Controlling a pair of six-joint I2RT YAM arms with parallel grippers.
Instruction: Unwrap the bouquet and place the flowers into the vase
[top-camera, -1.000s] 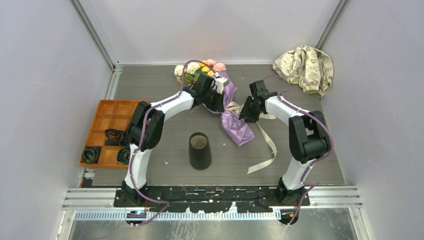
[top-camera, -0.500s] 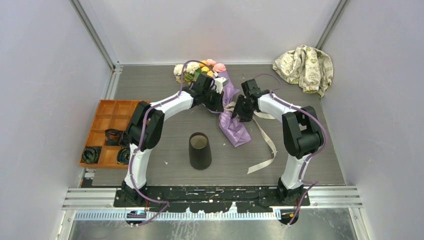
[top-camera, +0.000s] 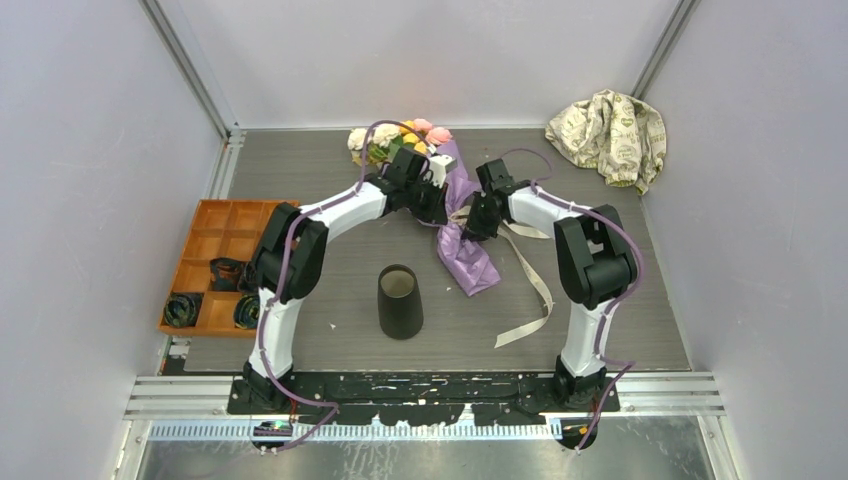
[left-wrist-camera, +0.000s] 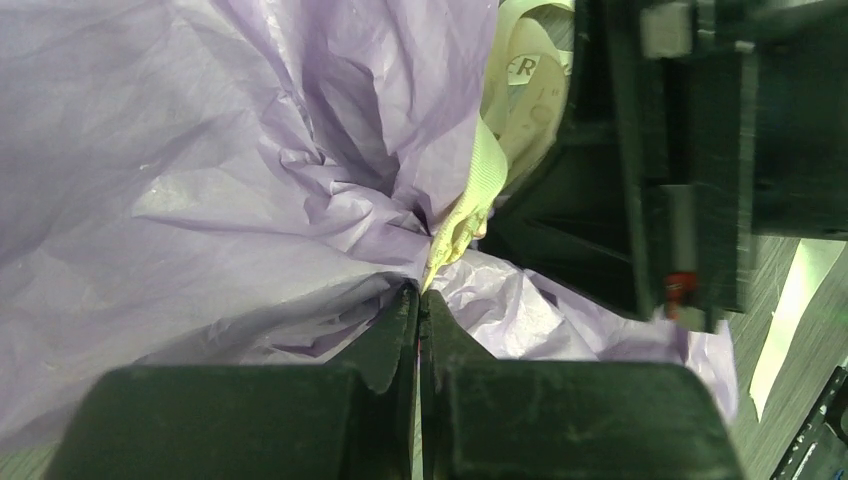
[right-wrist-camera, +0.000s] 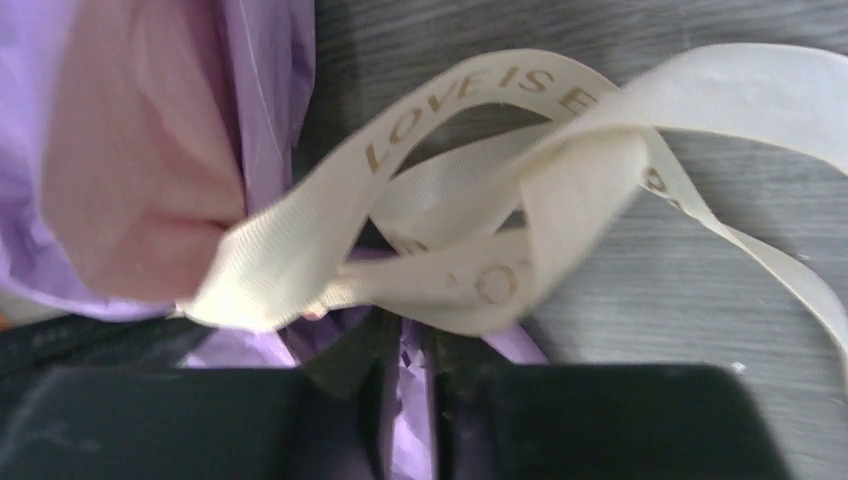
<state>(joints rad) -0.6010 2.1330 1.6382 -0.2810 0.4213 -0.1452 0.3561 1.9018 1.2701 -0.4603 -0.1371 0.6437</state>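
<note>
We see the left claw (top-camera: 437, 205) fully closed, its two black fingertips (left-wrist-camera: 400, 320) pressed together right against the crumpled paper of the bouquet (top-camera: 470, 260), a bunch of yellow, pink and cream roses in purple, pink-lined wrapping paper that lies on the grey wood-grain table (top-camera: 620, 300). We cannot tell whether any paper is caught between those tips. Just ahead of them the paper gathers into a tight waist, where a cream fabric ribbon (right-wrist-camera: 480, 200) printed with gold letters crosses it. The right claw (top-camera: 478, 228) sits just to the right of the left one, at the same waist. Its jaws are drawn almost together, with a thin slit showing purple, and we cannot tell whether that paper is pinched or only lies beyond. The ribbon's loops lie directly in front of its tips, and one loose tail trails away from it across the table toward the arm bases. The blooms of the flowers (top-camera: 400, 135) lie beyond the left claw, on its far side. The small matte black tapered vase (top-camera: 400, 300) stands upright, well apart from both claws on their near side. An orange compartment tray (top-camera: 215, 250) lies far to the left claw's left, and a crumpled beige patterned cloth (top-camera: 610, 135) lies beyond the right claw, to its right.
</note>
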